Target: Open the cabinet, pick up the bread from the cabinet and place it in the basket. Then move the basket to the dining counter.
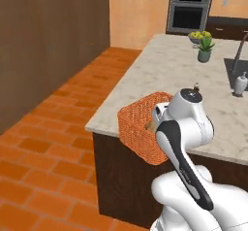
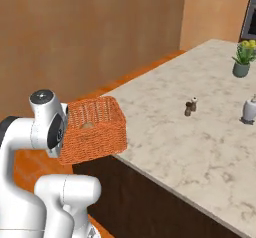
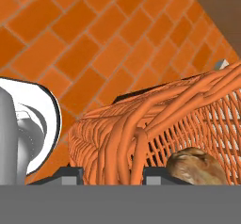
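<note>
The gripper (image 3: pixel 110 173) is closed on the basket (image 3: pixel 141 124) wall, which is pinched between the two fingertips. The bread (image 3: pixel 195 166) is seen inside the basket, at about 4 o'clock of the gripped rim. The basket appears to be held at the near corner of the dining counter (image 2: pixel 200 127), possibly overhanging its edge. A small plant (image 2: pixel 243 57) stands farther back, at 1 o'clock.

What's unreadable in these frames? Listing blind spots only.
- Claw: hand view shows the fingers either side of the basket rim, their tips just above the grey band at the bottom; contact unclear.
- Bread: lower part cut off by the bottom edge in the hand view; a speck in the right base view.
- Basket's underside versus the counter edge: resting or lifted, cannot tell.
- Left base view: arm hides the basket's right side.
</note>
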Controlling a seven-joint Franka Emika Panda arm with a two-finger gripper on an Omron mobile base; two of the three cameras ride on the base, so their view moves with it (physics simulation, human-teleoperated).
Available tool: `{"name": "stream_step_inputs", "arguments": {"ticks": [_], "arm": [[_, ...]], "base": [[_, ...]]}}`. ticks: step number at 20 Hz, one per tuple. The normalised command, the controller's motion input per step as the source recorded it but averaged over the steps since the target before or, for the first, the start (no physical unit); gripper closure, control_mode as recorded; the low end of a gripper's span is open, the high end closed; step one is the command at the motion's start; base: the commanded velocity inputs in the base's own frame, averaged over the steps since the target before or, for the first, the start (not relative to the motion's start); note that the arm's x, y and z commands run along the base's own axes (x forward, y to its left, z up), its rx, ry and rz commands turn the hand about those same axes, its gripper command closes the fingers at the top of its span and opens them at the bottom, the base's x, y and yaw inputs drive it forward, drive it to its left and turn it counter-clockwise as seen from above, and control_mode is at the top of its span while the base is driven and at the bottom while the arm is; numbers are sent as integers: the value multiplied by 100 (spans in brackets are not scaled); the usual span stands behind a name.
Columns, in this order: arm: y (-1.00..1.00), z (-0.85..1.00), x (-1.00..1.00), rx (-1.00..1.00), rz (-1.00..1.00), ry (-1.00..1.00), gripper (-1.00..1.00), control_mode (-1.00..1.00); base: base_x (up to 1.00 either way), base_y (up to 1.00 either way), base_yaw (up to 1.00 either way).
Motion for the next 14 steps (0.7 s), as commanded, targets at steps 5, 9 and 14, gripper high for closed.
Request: {"name": "stream_step_inputs", "arguments": {"ticks": [5, 9, 14], "arm": [[0, 0, 0, 0, 0, 0, 100, 100], [0, 0, 0, 0, 0, 0, 100, 100], [0, 0, 0, 0, 0, 0, 100, 100]], "base": [[80, 37, -57], [45, 42, -43], [31, 40, -26]]}}
